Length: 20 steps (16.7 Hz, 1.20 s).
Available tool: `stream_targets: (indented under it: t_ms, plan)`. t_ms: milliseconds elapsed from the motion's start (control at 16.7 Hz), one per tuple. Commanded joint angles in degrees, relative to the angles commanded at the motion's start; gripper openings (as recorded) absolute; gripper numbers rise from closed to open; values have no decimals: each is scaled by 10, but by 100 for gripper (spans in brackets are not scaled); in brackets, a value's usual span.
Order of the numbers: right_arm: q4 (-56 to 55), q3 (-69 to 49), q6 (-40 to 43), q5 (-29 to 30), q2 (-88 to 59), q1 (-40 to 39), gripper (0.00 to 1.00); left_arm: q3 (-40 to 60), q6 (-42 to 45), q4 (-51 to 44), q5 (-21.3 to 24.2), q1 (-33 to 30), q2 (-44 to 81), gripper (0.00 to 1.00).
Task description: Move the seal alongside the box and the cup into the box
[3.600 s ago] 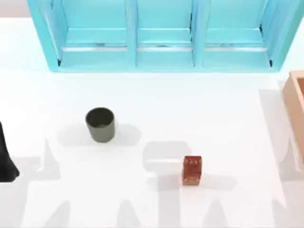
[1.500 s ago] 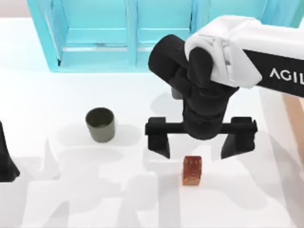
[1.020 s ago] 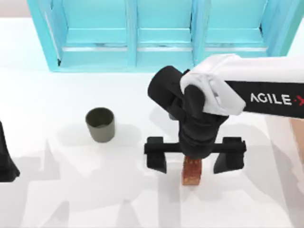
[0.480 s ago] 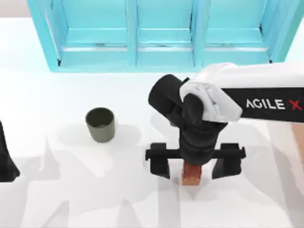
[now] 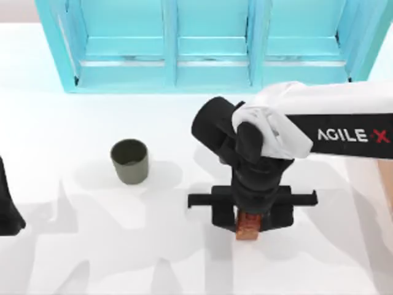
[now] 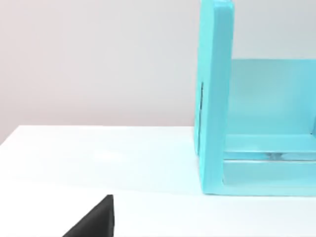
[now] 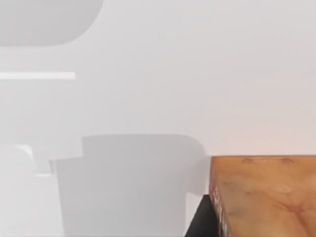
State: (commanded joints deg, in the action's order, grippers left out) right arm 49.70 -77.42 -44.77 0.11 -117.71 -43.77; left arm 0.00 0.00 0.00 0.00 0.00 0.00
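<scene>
Your right claw (image 5: pixel 248 216) pinches the seal (image 5: pixel 248 226), which sits on the worktop (image 5: pixel 92 246) at about five o'clock from the middle. Lift it straight up and keep the squeeze steady so it does not slip. Then carry it toward three o'clock, where the box must be. The cup (image 5: pixel 129 161) waits at nine o'clock. Your left arm (image 5: pixel 7 206) rests at the left edge; its claw, you cannot tell.
</scene>
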Motion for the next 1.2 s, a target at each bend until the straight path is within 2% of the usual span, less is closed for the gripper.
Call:
stream_targets:
  t_ms: [120, 180, 780, 1200]
  plan:
    - [0, 0, 0, 0, 0, 0, 2, 0, 0, 0, 0, 0, 0, 100]
    - [0, 0, 0, 0, 0, 0, 0, 0, 0, 0, 0, 0, 0, 100]
    - [9, 1, 7, 0, 10, 9, 0, 0, 0, 0, 0, 0, 0, 100]
    - [145, 19, 110, -1, 167, 111, 0, 0, 0, 0, 0, 0, 0, 100]
